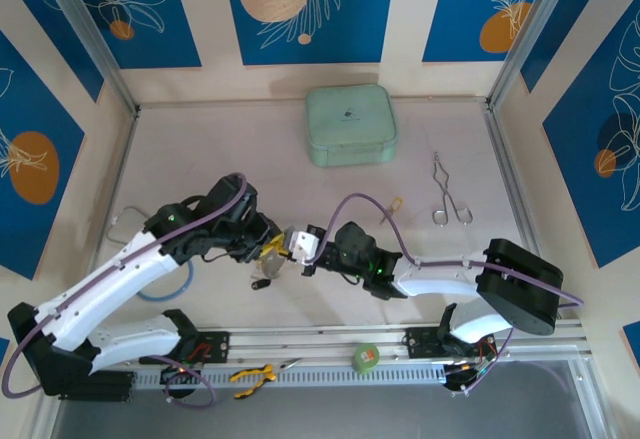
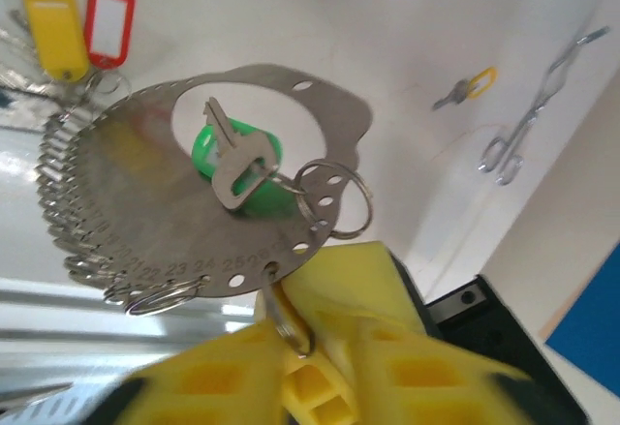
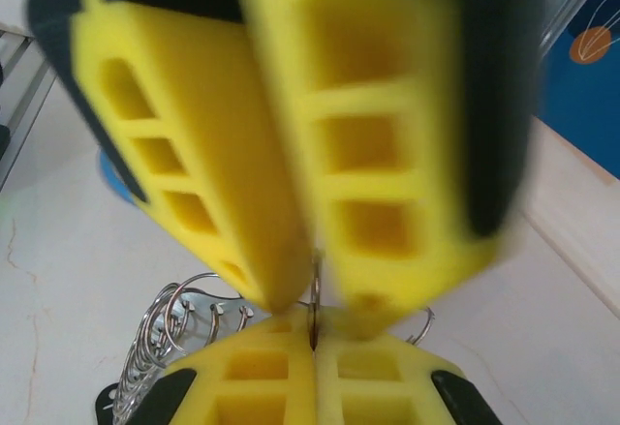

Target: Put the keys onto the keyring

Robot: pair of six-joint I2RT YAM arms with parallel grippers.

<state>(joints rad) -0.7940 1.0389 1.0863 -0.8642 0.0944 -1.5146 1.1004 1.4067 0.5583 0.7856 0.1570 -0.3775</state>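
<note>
The right jaws pinch one split ring [image 3: 314,333] at the rim of the keyring [image 2: 145,202], left gripper [image 2: 291,348] facing right gripper [image 3: 312,289]. A green key [image 2: 237,159] already hangs just beyond the left jaws; a yellow key [image 2: 467,86] lies well apart, not yet threaded.

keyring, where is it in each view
Top external: keyring just left of centre, below the yellow fingers.
Left wrist: mid-frame, above the fingers.
Right wrist: bottom left, behind the lower fingers.
Shared landmark: the yellow fingers pinching one of its rings.
</note>
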